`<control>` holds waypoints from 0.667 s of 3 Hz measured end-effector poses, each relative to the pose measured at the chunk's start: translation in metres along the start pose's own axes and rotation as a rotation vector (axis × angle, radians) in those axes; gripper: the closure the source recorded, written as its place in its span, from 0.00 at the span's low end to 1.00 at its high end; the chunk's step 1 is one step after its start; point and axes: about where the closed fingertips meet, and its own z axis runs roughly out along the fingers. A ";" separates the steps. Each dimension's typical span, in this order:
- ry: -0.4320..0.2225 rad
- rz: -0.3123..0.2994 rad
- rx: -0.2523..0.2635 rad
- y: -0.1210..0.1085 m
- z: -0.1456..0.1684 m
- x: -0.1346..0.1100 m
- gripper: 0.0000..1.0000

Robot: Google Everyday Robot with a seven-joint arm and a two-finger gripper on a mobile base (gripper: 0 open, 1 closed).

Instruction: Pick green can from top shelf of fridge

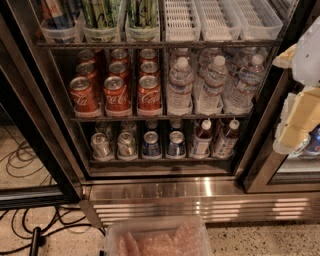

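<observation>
in the camera view, your gripper hangs at the right edge, before the fridge's right door frame and level with the water bottles; you cannot tell whether it is apart or together. the green can stands in a clear bin on the top shelf, above and well to the left of the gripper. it is upright, long axis vertical, lid out of view above, so i judge you must rise and swing left to meet its side.
</observation>
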 end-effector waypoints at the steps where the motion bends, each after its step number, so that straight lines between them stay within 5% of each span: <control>1: 0.000 0.000 0.000 0.000 0.000 0.000 0.00; 2: -0.035 0.021 0.041 -0.004 0.000 -0.010 0.00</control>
